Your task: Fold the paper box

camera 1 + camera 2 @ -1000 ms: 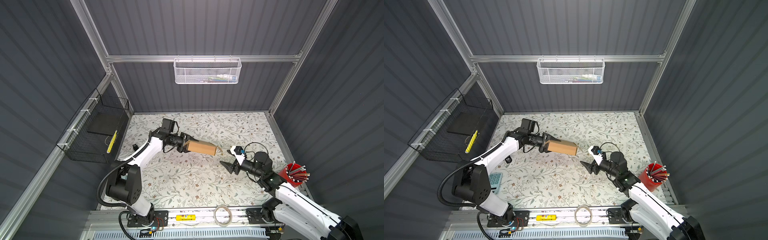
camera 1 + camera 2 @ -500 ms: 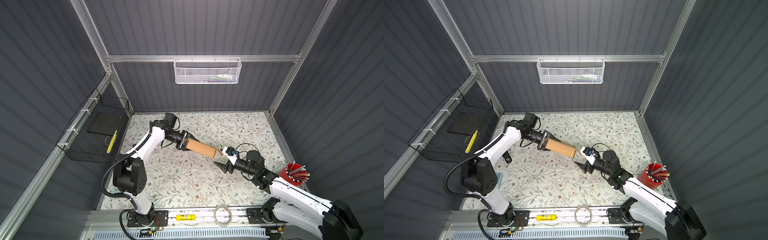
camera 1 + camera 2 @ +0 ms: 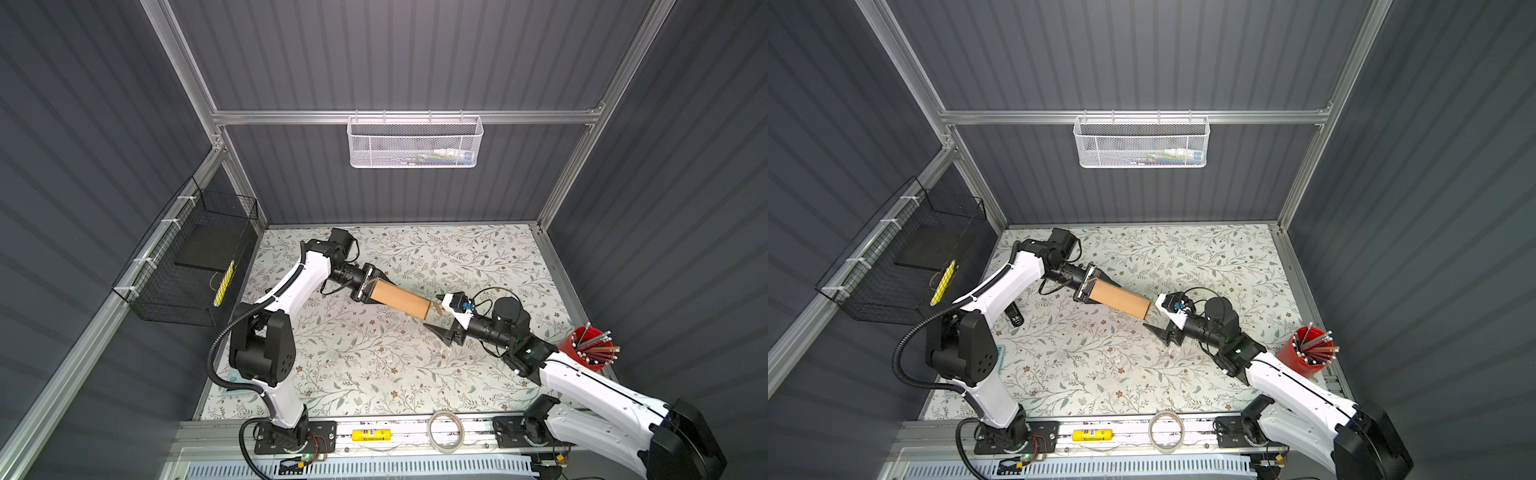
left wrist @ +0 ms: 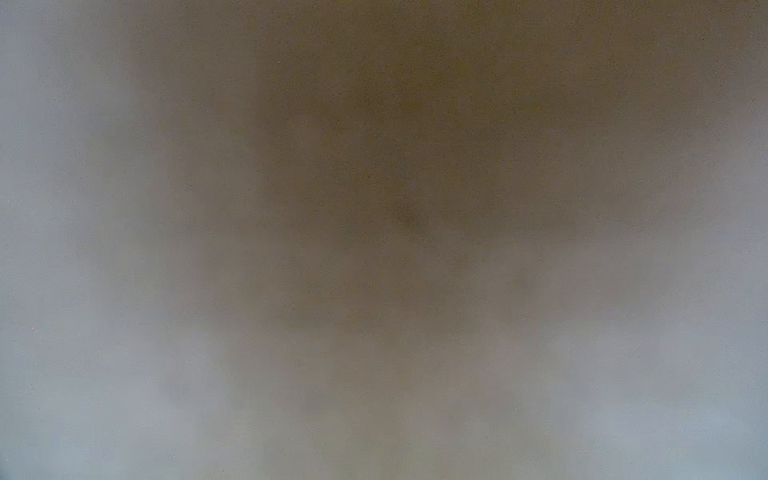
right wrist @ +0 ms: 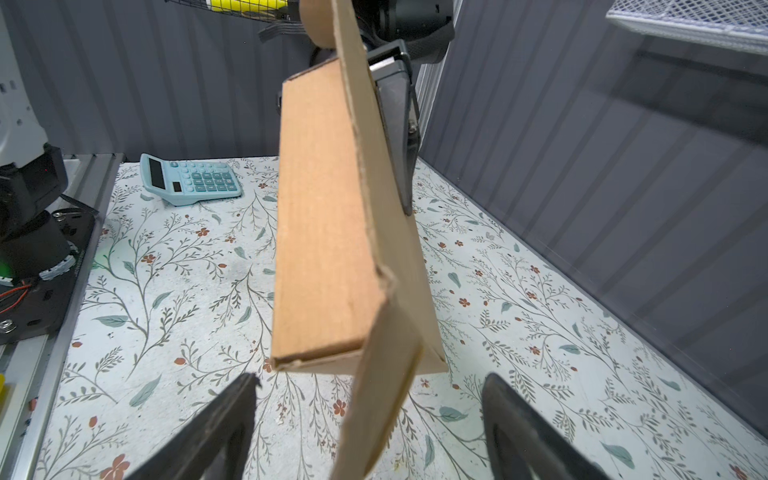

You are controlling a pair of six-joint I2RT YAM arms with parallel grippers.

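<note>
The paper box is a brown cardboard box held in the air above the floral table, slanting down to the right. My left gripper is shut on its left end. The left wrist view is only a brown-grey blur. My right gripper stands open at the box's right end. In the right wrist view the box shows a broad face and a side. A loose flap hangs between the spread fingers, touching neither.
A light blue calculator lies near the left arm's base. A red pencil cup stands at the right edge, and a tape roll lies on the front rail. A black wire basket hangs on the left wall, a white mesh basket on the back wall.
My right gripper has moved left up to the box's right end and its jaws have spread wider. The left arm has swung and tilted the box while keeping hold of it.
</note>
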